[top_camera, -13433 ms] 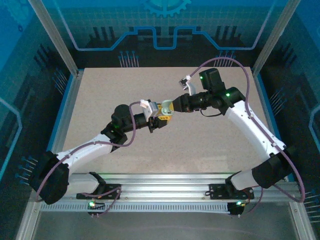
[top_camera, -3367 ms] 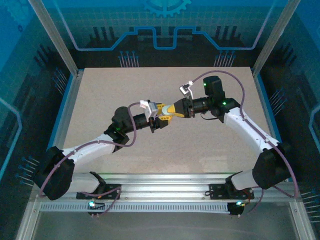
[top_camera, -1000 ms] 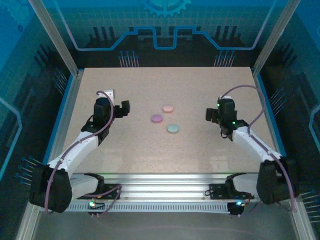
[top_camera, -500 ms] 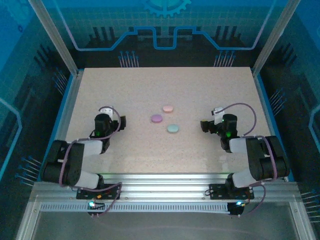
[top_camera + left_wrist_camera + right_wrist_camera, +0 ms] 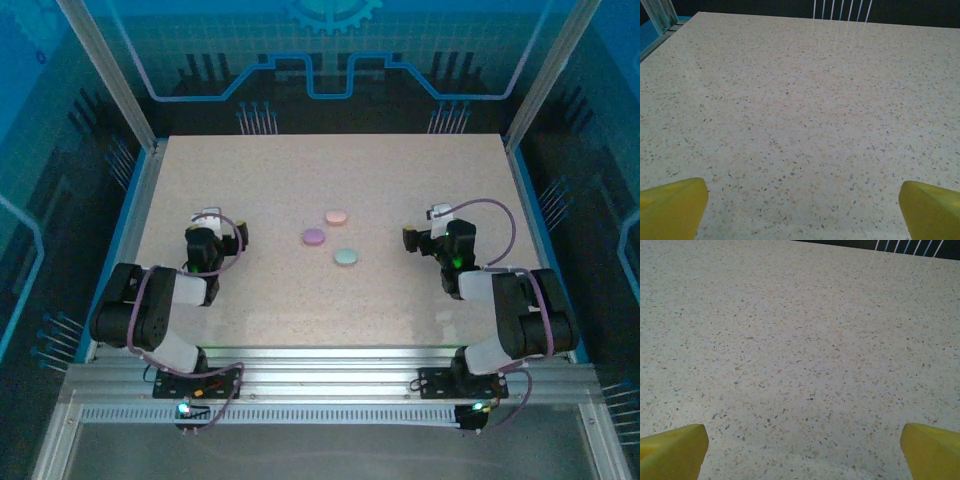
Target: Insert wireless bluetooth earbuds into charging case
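Observation:
Three closed oval charging cases lie on the speckled table in the top view: a pink one (image 5: 337,216), a purple one (image 5: 314,237) and a mint one (image 5: 346,257). The earbuds are out of view. My left gripper (image 5: 232,234) sits low at the left, well apart from the cases, on a folded-back arm. My right gripper (image 5: 412,238) sits likewise at the right. In the left wrist view the left gripper (image 5: 803,202) is open, its yellow fingertips (image 5: 675,205) wide over bare table. The right gripper (image 5: 802,445) is open too, fingertips (image 5: 927,447) far apart, nothing between.
A metal frame and blue walls enclose the table (image 5: 330,300). The left table edge with a blue strip (image 5: 655,35) shows in the left wrist view. White rods (image 5: 840,9) stand past the far edge.
Both arms have folded back toward their bases, bringing the grippers nearer and lower. The mint case, held up between the grippers before, now lies on the table. Both grippers have opened.

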